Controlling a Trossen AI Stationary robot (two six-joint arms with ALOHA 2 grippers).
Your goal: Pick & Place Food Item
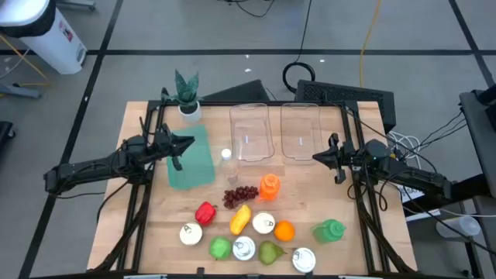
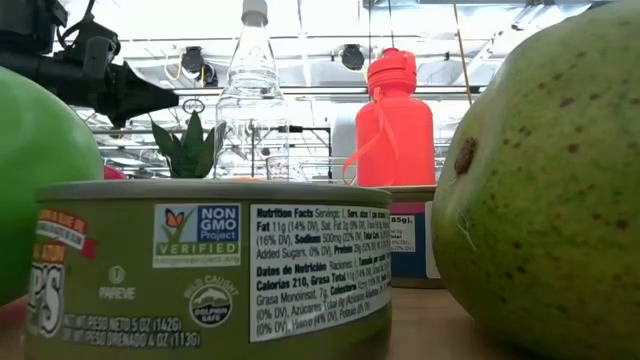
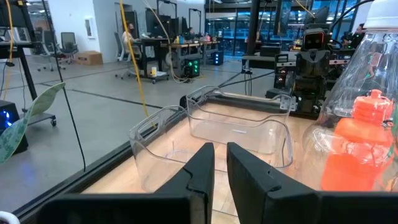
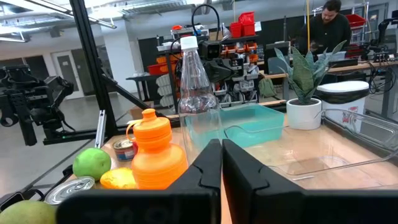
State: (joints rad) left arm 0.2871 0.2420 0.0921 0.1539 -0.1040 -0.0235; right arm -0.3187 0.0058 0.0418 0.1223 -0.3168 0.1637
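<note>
Overhead, the left gripper hangs above the teal bin at the table's left side, fingers slightly apart and holding nothing. Across the table the right gripper sits beside the right-hand clear container, closed and likewise empty. A second clear container lies just left of that one. Food items are grouped at the near edge: purple grapes, a red pepper, a yellow banana-like fruit, an orange, a green apple, a pear and several cans. An orange bottle and a clear bottle stand mid-table, a green bottle lies near the right edge, and a potted plant sits at the back left.

From table height, a tuna can fills the foreground with the pear at its right; the orange bottle and clear bottle rise behind.

Through the left wrist camera, both clear containers lie ahead of the nearly touching fingers.

Through the right wrist camera, the closed fingers point toward the orange bottle, clear bottle and teal bin; a person stands in the room beyond.
</note>
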